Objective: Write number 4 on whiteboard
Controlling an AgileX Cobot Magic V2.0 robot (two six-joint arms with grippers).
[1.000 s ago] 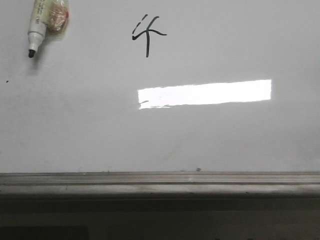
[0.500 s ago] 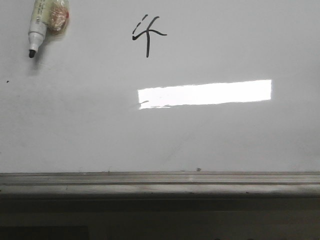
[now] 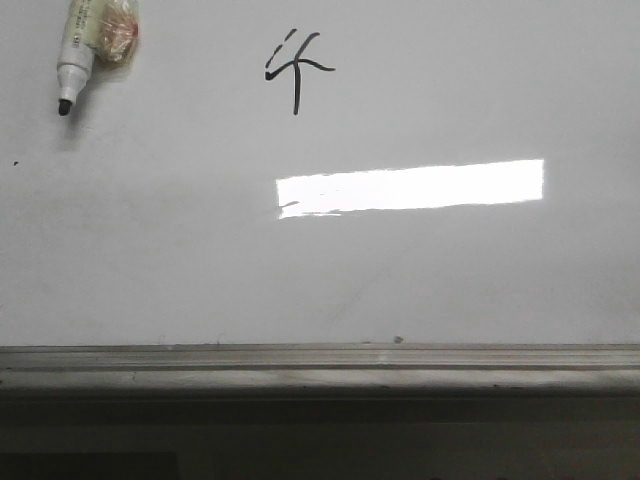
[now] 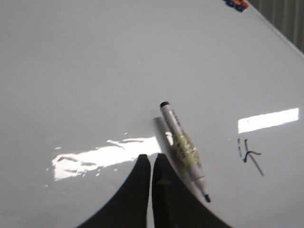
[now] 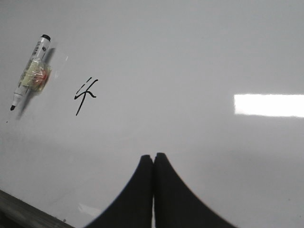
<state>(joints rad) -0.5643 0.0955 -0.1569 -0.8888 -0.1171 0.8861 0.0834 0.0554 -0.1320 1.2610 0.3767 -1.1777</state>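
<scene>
The number 4 (image 3: 296, 72) is drawn in thin black strokes on the whiteboard (image 3: 450, 280), above a bright light reflection. It also shows in the left wrist view (image 4: 250, 156) and the right wrist view (image 5: 85, 94). A white marker (image 3: 78, 48) with its black tip uncapped lies on the board to the left of the figure, with a clear wrap round its barrel. My left gripper (image 4: 152, 158) is shut and empty, away from the marker (image 4: 184, 149). My right gripper (image 5: 153, 157) is shut and empty, apart from the marker (image 5: 29, 72) and the figure.
A grey metal tray edge (image 3: 320, 365) runs along the board's near side. A small blue and orange object (image 4: 236, 4) lies at the board's far edge in the left wrist view. A tiny dark speck (image 3: 14, 162) marks the board at the left.
</scene>
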